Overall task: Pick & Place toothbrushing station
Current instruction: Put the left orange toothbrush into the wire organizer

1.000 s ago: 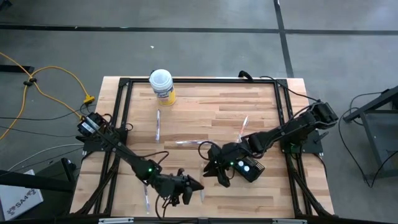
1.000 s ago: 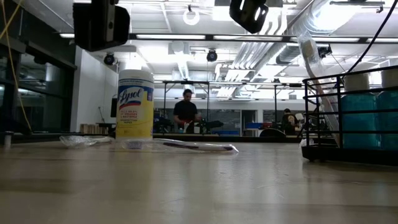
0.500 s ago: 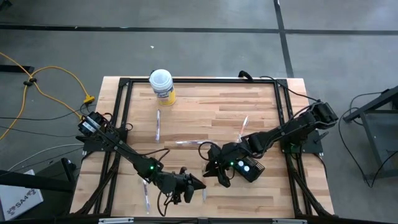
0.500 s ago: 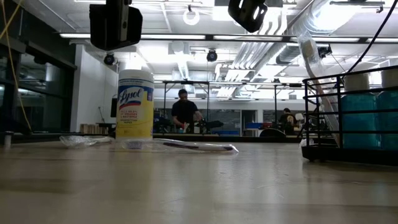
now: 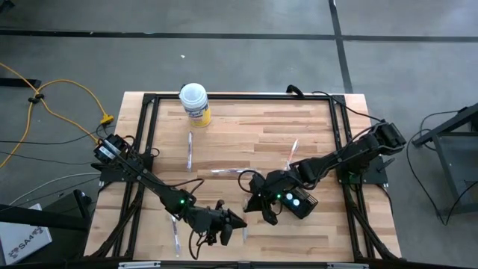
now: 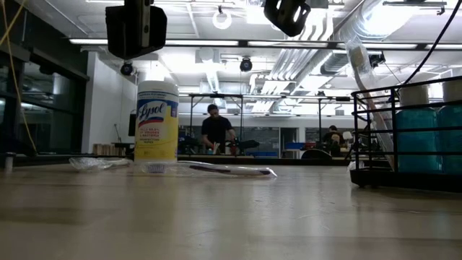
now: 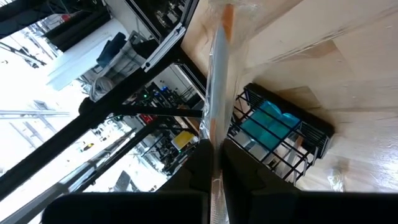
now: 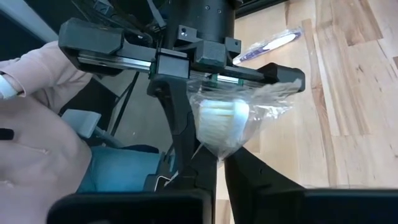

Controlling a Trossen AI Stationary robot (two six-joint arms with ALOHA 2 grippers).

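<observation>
- High view, going from the Lysol canister: the left pincer hangs well away from it, down at the near edge of the tabletop, and it's clamped on a wrapped toothbrush.
- Next over, the right pincer sits almost nose to nose with the left one. It's closed right at the tail of the wrapper, and it actually pinches the plastic.
- Farthest right from the canister is the toothbrushing station. It's a black wire rack with teal cups in it, standing on the wood with nothing gripping it.
- My read: this looks like a mid-air hand-off of the brush between the arms, and the station hasn't been picked yet.
- Next move probably needs one pincer to let go cleanly without tearing the thin wrapper.
</observation>
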